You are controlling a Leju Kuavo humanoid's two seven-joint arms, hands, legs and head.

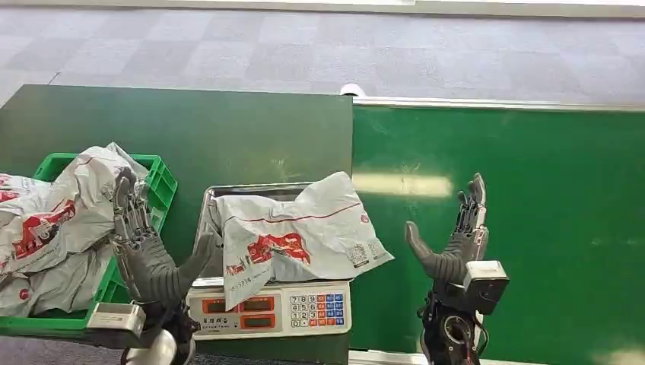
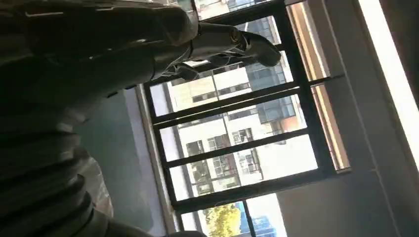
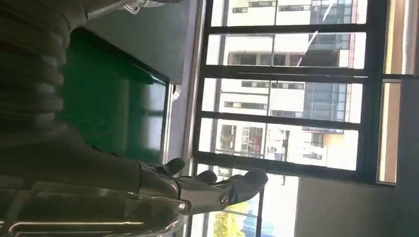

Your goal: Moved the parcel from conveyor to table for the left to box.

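Note:
A grey plastic parcel with red print lies crumpled on the steel pan of a scale at the table's front edge. My left hand stands upright just left of the scale, fingers spread, holding nothing. My right hand is raised over the green conveyor, open and apart from the parcel. The wrist views show my left hand's fingers and my right hand's fingers against windows.
A green crate at the left holds several grey parcels. The dark green table stretches behind the scale. The conveyor's metal edge runs along the back, grey floor beyond.

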